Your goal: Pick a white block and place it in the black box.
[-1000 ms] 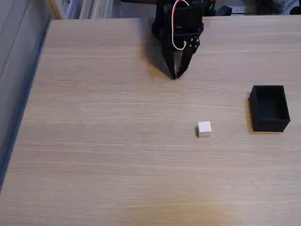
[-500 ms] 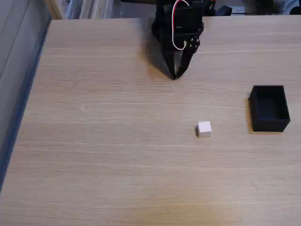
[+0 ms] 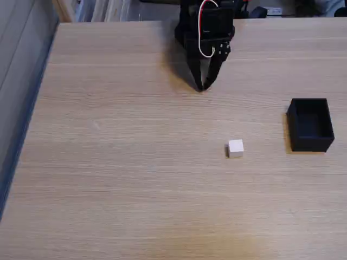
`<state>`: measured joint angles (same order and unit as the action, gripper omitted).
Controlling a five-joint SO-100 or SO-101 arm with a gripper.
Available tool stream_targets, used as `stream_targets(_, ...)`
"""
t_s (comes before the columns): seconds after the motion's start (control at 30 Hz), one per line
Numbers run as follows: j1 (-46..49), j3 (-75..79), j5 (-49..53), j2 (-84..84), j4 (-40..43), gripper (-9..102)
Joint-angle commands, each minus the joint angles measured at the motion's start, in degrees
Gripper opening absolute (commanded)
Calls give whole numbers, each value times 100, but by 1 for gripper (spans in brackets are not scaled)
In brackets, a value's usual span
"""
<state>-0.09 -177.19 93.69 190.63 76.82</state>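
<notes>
No brand, label or writing can be read anywhere in the fixed view. The white block [image 3: 235, 148] sits on the pale wood-grain surface [image 3: 124, 162], resting flat, with bare wood on every side of it. Taking the block as the landmark: the black box [image 3: 310, 124] stands to its right and a little farther up the picture, clearly apart from it, open top facing up, its inside dark and nothing visible in it. The jaws [image 3: 202, 88] hang up and to the left of the block, well apart from it — two black fingers that run down from the arm's body and meet at the tips, pressed together with nothing between them. The tips are at or just above the wood; contact cannot be told. A white cable with a thin red line [image 3: 202, 32] loops down the front of the black arm [image 3: 209, 24], which stands at the far edge of the surface, farther from the block than the jaw tips.

Nothing lies between the block and the jaws, nor between the block and the box — only open wood. Far to the left of the block, past the surface's edge, runs a grey-blue panel [image 3: 19, 81]. Beyond the far edge, above the block in the picture, are blurred items too indistinct to name.
</notes>
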Motion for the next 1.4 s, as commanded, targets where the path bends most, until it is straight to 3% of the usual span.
stream_targets(0.0, 0, -44, 53, 26, 26, 0)
stream_targets(0.2, 26, 606, 97, -378, 97, 0)
stream_targets(0.47, -448, 1978, -492, -2109, -316, 1)
stream_targets(0.73, -888, 3437, -1248, -3885, -352, 9)
stream_targets(1.07, -993, 4096, -1362, -5142, -1020, 20)
stream_targets(1.37, -932, 4939, -1617, -6618, -1468, 23)
